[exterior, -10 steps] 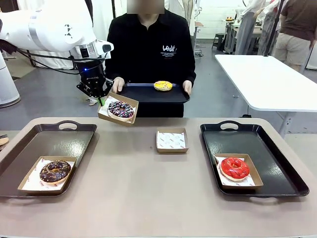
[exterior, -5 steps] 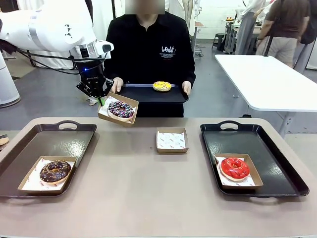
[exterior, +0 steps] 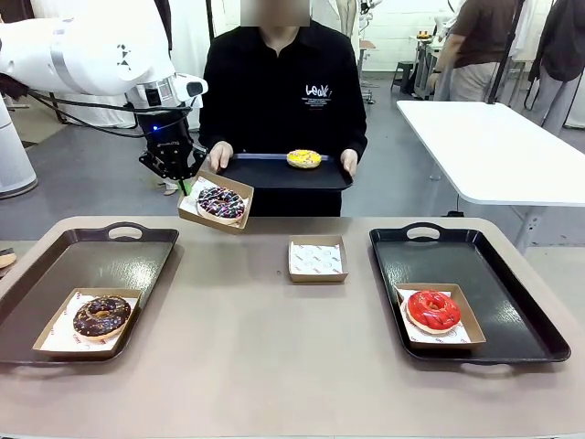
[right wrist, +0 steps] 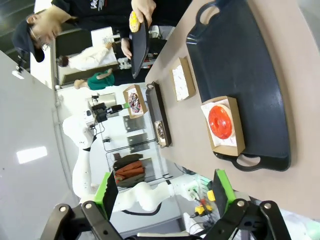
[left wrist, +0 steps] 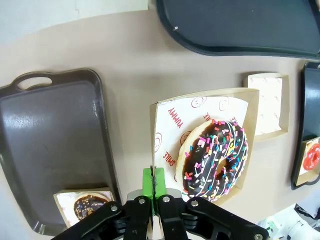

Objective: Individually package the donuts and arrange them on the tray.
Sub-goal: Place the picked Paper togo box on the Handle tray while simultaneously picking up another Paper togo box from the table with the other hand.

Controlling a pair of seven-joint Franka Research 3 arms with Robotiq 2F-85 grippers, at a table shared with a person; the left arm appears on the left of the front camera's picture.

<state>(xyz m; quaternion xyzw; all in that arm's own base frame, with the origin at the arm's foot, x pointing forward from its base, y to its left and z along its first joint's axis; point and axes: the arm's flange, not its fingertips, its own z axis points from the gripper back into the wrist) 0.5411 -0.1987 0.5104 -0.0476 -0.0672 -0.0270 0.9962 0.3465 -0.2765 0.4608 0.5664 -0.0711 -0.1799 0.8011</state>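
The left gripper clamps one edge of the tilted box carrying the sprinkled donut in mid-air near the person's tray, so a jolt could slide the donut out onto the table.

The tan table carries three things directly on its top. A black handled tray lies at 9 o'clock and a second black tray at 3 o'clock, well apart. Between them, just toward 12 o'clock from centre, sits a small cardboard box lined with printed paper.
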